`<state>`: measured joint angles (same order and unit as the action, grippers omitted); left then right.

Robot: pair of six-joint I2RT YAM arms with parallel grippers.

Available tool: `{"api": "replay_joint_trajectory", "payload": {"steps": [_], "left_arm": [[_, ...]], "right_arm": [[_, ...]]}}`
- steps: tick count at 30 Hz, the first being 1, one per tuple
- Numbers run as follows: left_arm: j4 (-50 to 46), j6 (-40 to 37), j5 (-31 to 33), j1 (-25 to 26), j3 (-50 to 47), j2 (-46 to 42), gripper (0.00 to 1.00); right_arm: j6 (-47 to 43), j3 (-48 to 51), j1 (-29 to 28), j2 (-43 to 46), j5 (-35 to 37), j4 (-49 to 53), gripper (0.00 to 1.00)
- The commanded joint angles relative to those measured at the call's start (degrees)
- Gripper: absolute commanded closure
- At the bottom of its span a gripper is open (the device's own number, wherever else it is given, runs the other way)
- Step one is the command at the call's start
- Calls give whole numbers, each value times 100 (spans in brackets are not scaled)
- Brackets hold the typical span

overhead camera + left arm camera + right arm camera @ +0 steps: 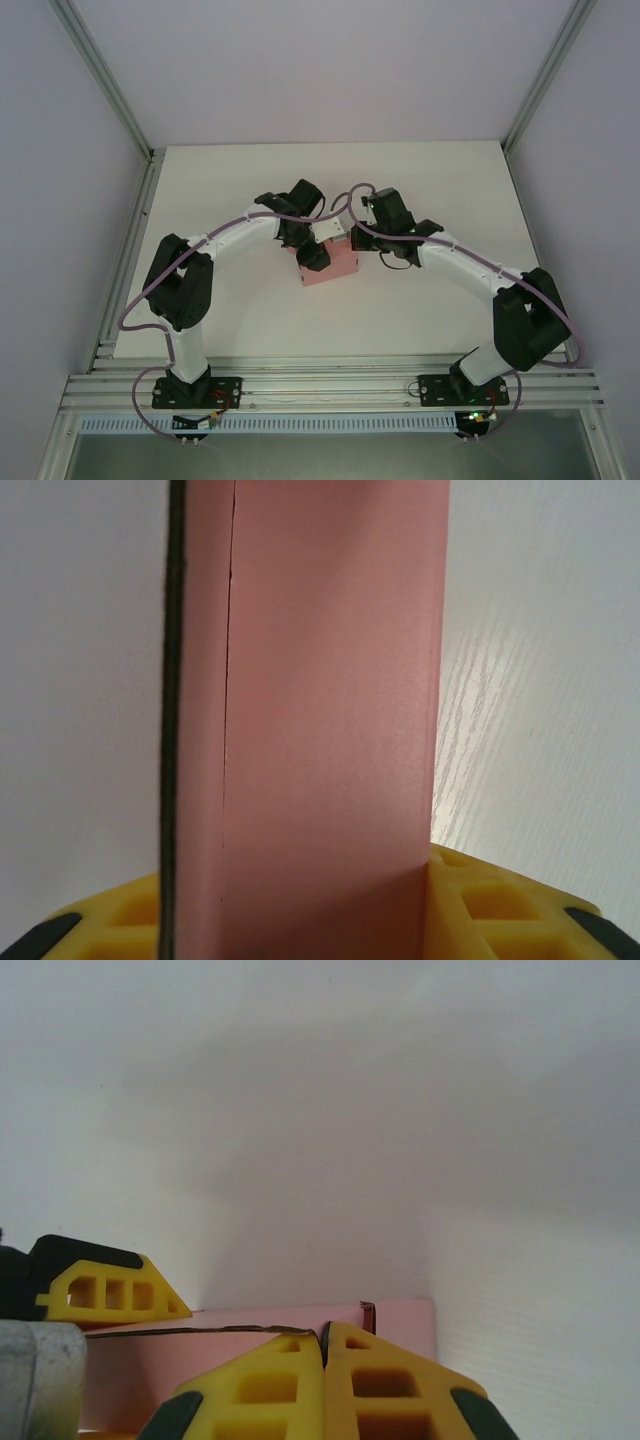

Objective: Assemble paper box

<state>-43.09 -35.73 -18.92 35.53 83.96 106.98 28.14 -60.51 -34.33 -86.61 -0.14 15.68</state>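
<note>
Box (336, 266), nearly formed: left gripper (312, 251) clamped on it, right gripper (322, 1342) pressed together at rim; flap tuck probably next.

**Occlusions and crops**

Top view: the far edge of the paper box (335, 265) sits under both wrists. The left gripper (315, 256) hides its jaws under its own body. The right gripper (350, 234) has tips too small to read.

Left wrist view: the box runs off the top and bottom edges. The yellow fingers (500, 905) are cropped at the bottom. The dark strip (172, 730) on the box's left side could be pad or card edge, can't tell.

Right wrist view: the lower box is behind the closed right jaws and cropped below. The grey blurred part (35, 1375) is cut off at lower left, unidentifiable.
</note>
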Motion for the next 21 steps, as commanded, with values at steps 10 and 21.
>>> {"api": "replay_joint_trajectory", "payload": {"steps": [10,21], "left_arm": [[710,-114,-222,88,-160,-96,64],[906,35,-243,90,-222,-199,60]], "right_arm": [[-1856,883,-358,235,33,-663,100],[-1914,1803,-365,592,-275,-1954,100]]}}
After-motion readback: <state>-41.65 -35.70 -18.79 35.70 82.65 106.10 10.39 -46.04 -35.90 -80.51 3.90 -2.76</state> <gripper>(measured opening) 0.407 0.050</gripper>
